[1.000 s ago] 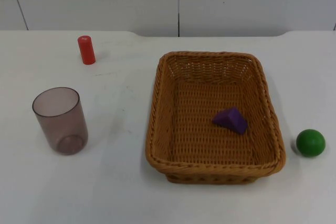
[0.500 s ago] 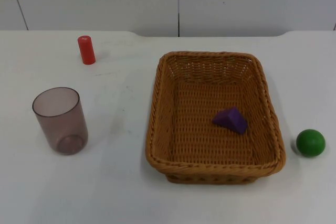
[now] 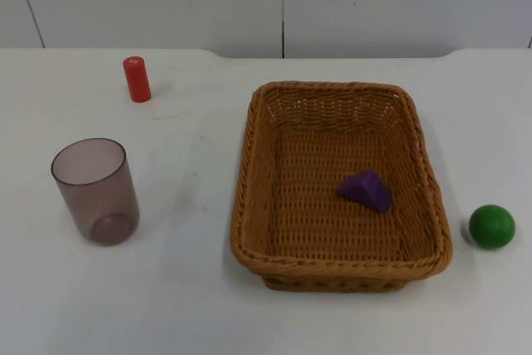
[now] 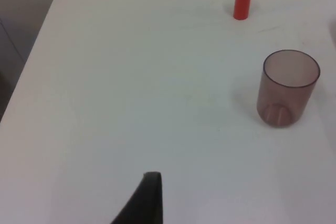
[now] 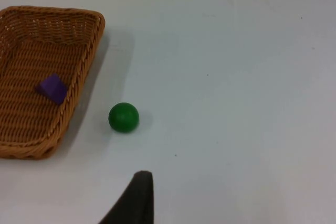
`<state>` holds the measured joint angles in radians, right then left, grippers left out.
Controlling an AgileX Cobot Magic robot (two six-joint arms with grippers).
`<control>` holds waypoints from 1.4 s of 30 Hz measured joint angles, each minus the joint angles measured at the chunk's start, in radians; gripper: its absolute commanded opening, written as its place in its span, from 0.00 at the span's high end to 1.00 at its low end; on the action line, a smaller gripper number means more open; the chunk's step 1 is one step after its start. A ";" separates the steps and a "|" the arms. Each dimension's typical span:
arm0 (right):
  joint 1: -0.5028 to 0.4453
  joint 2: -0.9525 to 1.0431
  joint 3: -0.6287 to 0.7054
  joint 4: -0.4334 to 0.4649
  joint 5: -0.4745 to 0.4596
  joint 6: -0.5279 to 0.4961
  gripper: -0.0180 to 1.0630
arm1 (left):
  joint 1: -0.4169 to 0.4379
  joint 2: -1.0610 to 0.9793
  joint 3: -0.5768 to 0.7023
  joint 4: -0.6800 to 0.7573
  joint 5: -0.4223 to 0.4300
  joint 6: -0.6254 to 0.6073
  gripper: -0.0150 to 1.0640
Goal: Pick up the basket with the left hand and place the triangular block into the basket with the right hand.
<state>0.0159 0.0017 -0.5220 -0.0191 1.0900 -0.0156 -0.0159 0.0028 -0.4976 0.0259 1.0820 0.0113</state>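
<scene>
Lighting is bright and even, pretty soft overall. The white table (image 3: 191, 288) shows no harsh glare. Shadows are faint: the basket (image 3: 249, 205) throws a pale one to its left, the cup (image 3: 96, 191) and red cylinder (image 3: 137, 79) barely any, and the green ball (image 5: 124, 117) has a soft one beside it. The top view is crisp. The left wrist view looks a bit hazy.

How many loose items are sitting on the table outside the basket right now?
3: a red cylinder at the far left, a tinted cup upright nearer on the left, and a green ball just right of the basket. The purple triangular block lies inside it.
</scene>
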 measured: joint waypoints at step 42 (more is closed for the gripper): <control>0.000 0.000 0.000 0.000 -0.004 -0.002 0.01 | 0.000 0.000 0.000 -0.026 0.000 0.033 0.01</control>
<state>0.0159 0.0017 -0.5220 -0.0191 1.0863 -0.0172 -0.0159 0.0028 -0.4976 0.0000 1.0820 0.0445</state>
